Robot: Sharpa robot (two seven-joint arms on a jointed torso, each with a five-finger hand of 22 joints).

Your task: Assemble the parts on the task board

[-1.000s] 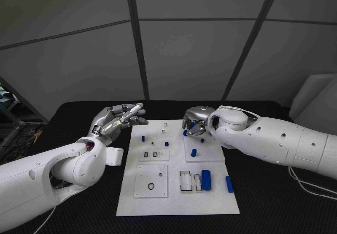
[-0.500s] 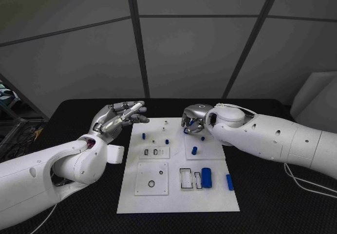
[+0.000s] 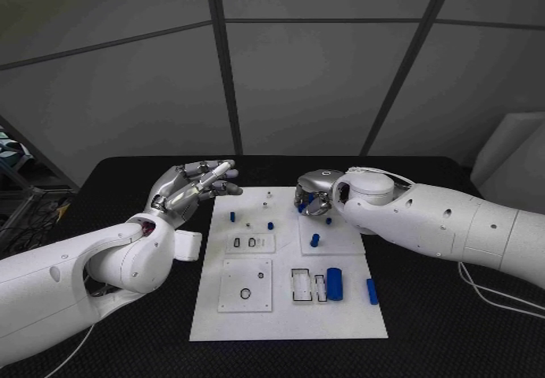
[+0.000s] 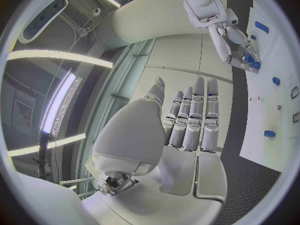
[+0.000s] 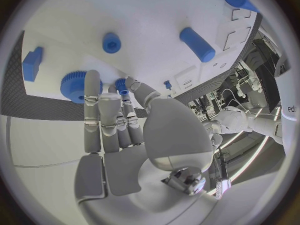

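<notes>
Blue parts lie scattered over the white task board point(image 3: 290, 315), which sits in the middle of the black tabletop point(image 3: 454, 315) in the centre of the frame. A thick blue cylinder point(image 3: 334, 283) lies at the board's lower right, with a slimmer blue bar point(image 3: 372, 292) just beside it near the right edge. Higher up, a short blue peg point(image 3: 313, 240) stands right of the board's middle, and a small blue pin point(image 3: 233, 216) stands toward the upper left.

At the board's upper right corner the right hand point(image 3: 313, 197) hangs low over the board, its fingers point(image 5: 100, 117) bunched close together with the tips at a blue toothed wheel point(image 5: 76, 85); whether they actually grip it, I cannot tell.

Off the board's upper left corner, the left hand point(image 3: 193, 189) is raised above the tabletop. Its fingers point(image 4: 194, 115) are stretched out straight, side by side, with nothing in them.
</notes>
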